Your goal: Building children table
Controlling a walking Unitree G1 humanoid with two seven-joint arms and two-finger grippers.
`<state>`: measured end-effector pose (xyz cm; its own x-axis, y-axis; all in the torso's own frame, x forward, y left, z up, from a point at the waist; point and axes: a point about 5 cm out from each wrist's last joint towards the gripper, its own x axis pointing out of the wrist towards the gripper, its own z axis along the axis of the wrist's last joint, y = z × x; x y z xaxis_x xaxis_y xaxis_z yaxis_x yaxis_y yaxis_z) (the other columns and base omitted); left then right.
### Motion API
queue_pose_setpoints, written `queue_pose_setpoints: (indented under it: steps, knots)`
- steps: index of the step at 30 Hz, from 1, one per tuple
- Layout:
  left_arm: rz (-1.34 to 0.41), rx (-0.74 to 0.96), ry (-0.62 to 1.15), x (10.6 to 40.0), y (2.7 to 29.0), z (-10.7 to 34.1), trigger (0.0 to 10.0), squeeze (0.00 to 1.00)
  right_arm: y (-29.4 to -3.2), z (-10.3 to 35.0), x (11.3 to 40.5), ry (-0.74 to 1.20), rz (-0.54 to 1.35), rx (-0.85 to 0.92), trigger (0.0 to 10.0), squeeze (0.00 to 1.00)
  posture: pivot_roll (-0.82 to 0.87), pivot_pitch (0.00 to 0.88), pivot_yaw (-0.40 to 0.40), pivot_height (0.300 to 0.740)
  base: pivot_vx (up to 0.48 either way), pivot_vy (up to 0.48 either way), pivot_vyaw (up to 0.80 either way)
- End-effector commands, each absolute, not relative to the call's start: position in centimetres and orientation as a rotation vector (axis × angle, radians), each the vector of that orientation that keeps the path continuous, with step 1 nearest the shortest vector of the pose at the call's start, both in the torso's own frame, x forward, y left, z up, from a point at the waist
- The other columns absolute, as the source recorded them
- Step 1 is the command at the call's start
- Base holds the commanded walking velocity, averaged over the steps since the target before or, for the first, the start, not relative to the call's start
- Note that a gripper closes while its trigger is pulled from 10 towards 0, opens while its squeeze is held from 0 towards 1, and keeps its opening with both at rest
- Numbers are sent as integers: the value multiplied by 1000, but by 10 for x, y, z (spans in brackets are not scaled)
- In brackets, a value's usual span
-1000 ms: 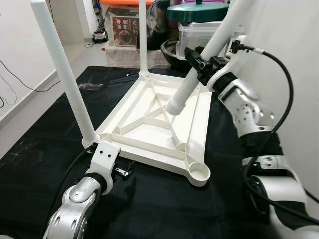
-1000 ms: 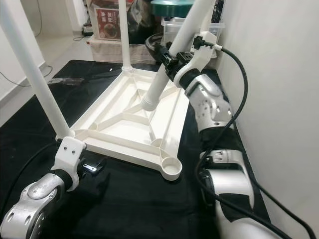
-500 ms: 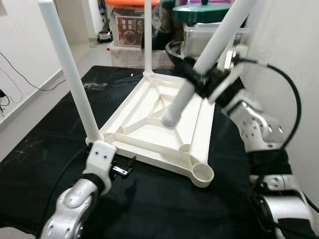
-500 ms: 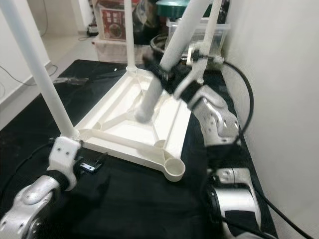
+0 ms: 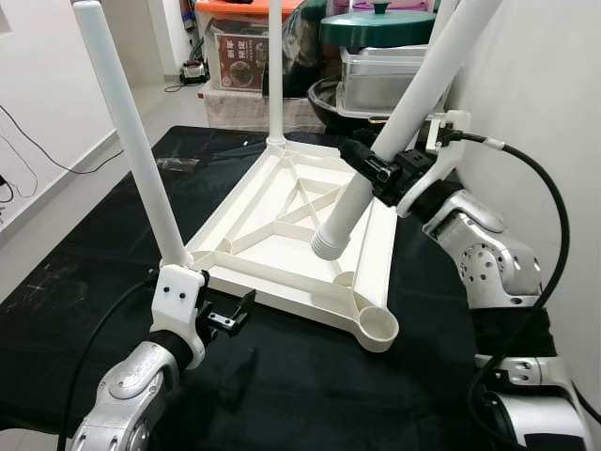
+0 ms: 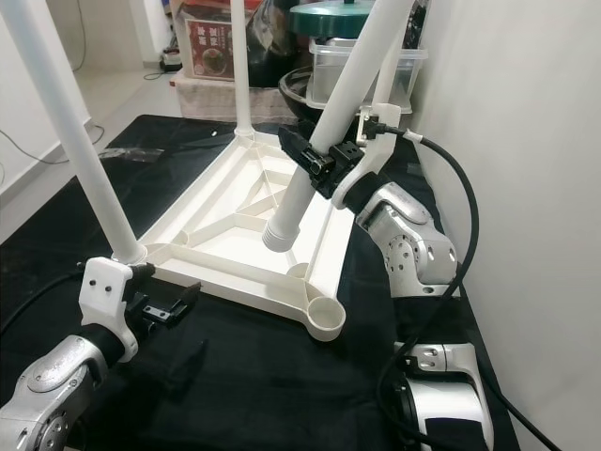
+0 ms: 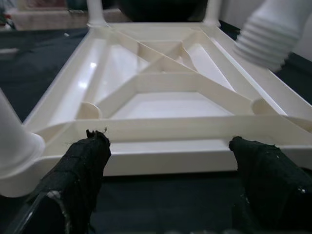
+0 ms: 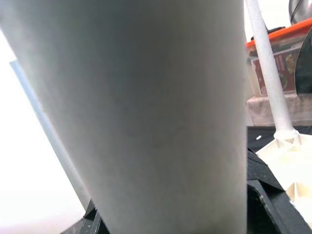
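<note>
Leg-fitting step: right gripper (image 5: 377, 172) clamps a table leg (image 5: 410, 101), tilted; next, seat it in the near-right socket (image 5: 378, 327). Left gripper (image 7: 170, 146) open.

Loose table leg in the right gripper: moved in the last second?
Yes. The loose leg held by the right gripper has its threaded end nearer the empty corner socket of the tabletop.

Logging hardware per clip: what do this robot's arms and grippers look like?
Both arms are silver metal with rounded joint housings and black cables alongside. Each wrist carries a white plastic bracket. The left gripper and right gripper have long black fingers, which look fabric-padded in the left wrist view.
</note>
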<state>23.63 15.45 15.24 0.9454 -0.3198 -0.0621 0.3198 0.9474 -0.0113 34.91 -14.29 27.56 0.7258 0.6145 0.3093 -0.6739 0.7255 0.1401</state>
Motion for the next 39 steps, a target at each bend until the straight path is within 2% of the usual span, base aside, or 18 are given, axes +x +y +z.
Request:
queue_pose_setpoints:
  steps: [1,6,8,12,16,19,31,33,39]
  knots:
    - [-353,-19,34,234,150,155,10000,0,-144,277,343,-272,724,267,10000,0,-13,0,-51,740,0,0,-419]
    - [-355,-31,8,233,149,157,10000,0,-140,276,338,-264,742,259,10000,0,-13,0,-51,740,0,0,-800]
    - [-348,-43,8,233,150,157,10000,0,-140,277,336,-288,729,214,10000,0,-12,0,-51,740,0,0,0]
    - [-356,-57,15,232,149,156,10000,0,-136,275,334,-278,758,236,10000,0,-11,0,-50,740,0,0,-253]
    - [-391,-90,24,230,145,157,10000,0,-132,275,332,-266,779,254,10000,0,-10,0,-48,740,0,371,-800]
    - [-424,-92,0,227,140,161,10000,0,-133,277,330,-301,761,189,10000,0,-9,0,-47,740,0,480,-800]
    - [-412,-86,-32,229,142,163,10000,0,-130,274,327,-299,789,129,10000,0,-5,0,-41,740,0,0,0]
    - [-413,-63,-33,228,142,163,10000,0,-132,271,326,-289,818,49,10000,0,-3,0,-45,740,0,0,0]
    - [-408,-45,-42,229,142,163,10000,0,-133,270,328,-284,820,26,10000,0,-3,0,-48,740,0,0,0]
